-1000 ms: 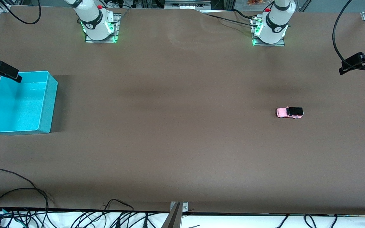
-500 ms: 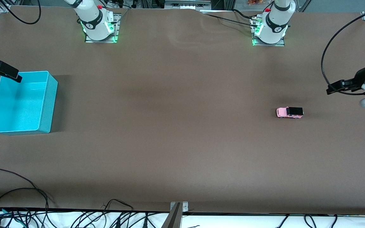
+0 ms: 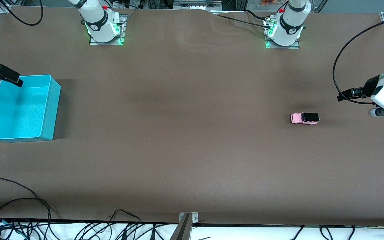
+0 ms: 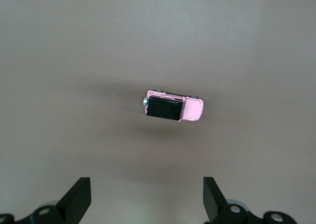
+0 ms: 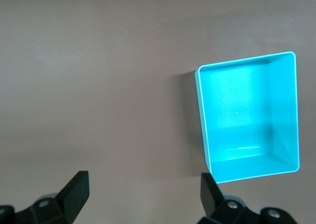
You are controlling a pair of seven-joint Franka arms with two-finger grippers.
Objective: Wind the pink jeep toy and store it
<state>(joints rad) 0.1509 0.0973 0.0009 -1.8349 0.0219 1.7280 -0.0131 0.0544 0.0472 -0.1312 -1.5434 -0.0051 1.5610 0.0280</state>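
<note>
Brown table carries a boxy black-roofed pink jeep toy; both hands gape, empty.

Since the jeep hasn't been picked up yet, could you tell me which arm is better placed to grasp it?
Left. The left gripper hangs open above the table near the pink jeep toy, which sits centred in its wrist view. The right gripper, also open, waits over the turquoise bin at the right arm's end.

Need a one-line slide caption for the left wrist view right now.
Open left pincer hovering above the pink jeep toy, which sits upright and untouched on the brown table.
</note>
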